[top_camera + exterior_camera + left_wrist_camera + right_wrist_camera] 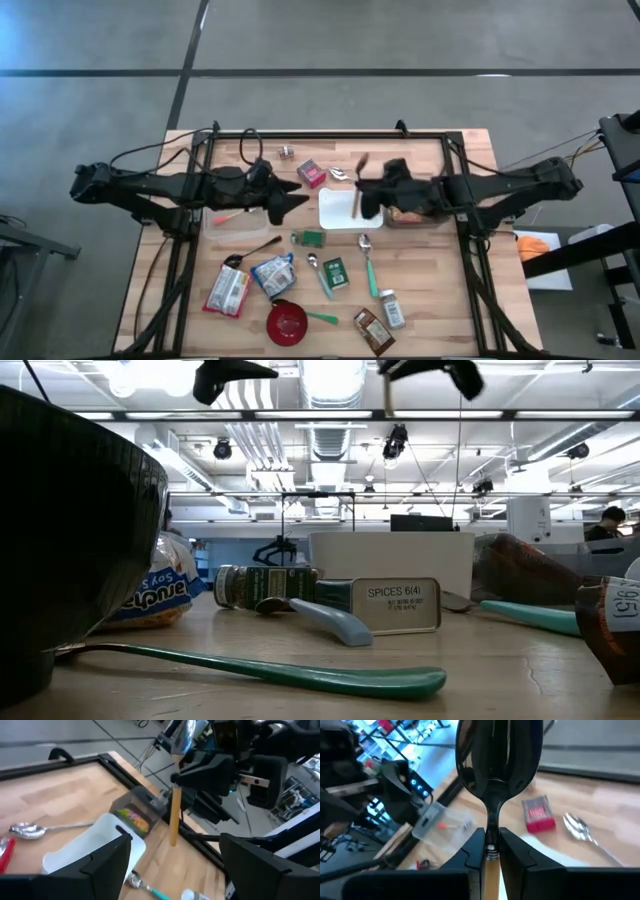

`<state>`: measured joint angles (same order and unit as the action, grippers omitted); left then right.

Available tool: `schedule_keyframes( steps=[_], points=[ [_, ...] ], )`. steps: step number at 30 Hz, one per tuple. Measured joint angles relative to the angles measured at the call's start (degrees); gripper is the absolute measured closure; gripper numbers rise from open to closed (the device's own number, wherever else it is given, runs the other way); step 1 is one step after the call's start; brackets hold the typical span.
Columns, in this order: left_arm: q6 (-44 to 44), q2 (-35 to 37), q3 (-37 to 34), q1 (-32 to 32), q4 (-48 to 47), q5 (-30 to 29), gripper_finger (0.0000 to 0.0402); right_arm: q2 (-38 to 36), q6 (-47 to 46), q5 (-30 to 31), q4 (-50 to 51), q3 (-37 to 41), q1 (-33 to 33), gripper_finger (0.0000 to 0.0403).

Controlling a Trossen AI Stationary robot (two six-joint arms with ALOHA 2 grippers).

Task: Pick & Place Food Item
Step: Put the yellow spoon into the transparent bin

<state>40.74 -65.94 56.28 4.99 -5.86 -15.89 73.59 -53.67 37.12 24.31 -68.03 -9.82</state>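
Desk (430, 300) is pale wood with light grain, framed by black rails. White deep tray (338, 208) at centre. Red bowl (287, 322) near the front edge; teal-handled spoon (370, 272) beside a green spice tin (335, 273) with a white label. Pink-red box (312, 173) toward the back. Clear container (236, 222) shows an orange-red item inside. Snack pouch (272, 274) is blue and white. Held spoon (495, 765) has a glossy dark bowl and tan wooden handle between black fingers (512, 852).
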Motion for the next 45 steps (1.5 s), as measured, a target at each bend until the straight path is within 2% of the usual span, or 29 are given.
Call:
schedule_keyframes(
  steps=[9, 12, 19, 23, 26, 30, 33, 37, 38, 45],
  points=[
    [1.3, -3.2, 0.0, -0.1, 1.9, -0.2, 0.0095, 11.6, 5.7, -7.2, 0.3, -14.8, 3.7, 0.0374],
    [3.2, -4.2, 0.0, -0.1, 3.2, -0.3, 0.0095, 14.5, 8.3, -7.7, 0.5, -18.7, 3.8, 0.0374],
    [3.8, -4.9, 0.1, -0.2, 3.7, -1.3, 0.0096, 18.8, 11.3, -12.8, 0.5, -25.1, 4.0, 0.0374],
    [2.5, -5.0, 0.1, -0.2, 4.6, -0.7, 0.0111, 20.4, 12.6, -14.1, 0.6, -27.5, 4.0, 0.0374],
    [0.9, -5.0, 0.1, -0.2, 5.8, 0.3, 0.0136, 21.1, 13.4, -15.0, 0.3, -28.4, 4.0, 0.0374],
    [-1.6, -5.0, 0.1, -0.2, 7.6, 1.4, 0.0191, 21.1, 13.6, -15.1, 0.4, -28.4, 4.1, 0.0374],
    [-1.8, -5.0, 0.1, -0.2, 7.5, 1.5, 0.0254, 20.9, 13.8, -15.2, 0.8, -28.3, 4.2, 0.0374],
    [-2.0, -4.9, 0.1, -0.2, 7.6, 2.0, 0.0364, 20.8, 14.0, -15.2, 0.8, -28.2, 4.3, 0.0374],
    [-1.8, -4.9, 0.1, -0.2, 7.5, 2.0, 0.0377, 20.8, 14.1, -15.1, 0.8, -28.2, 4.3, 0.0375],
    [-0.9, -4.9, 0.1, -0.2, 7.5, 2.6, 0.0387, 20.6, 15.1, -15.6, 0.8, -28.2, 4.3, 0.0378]
  ],
)
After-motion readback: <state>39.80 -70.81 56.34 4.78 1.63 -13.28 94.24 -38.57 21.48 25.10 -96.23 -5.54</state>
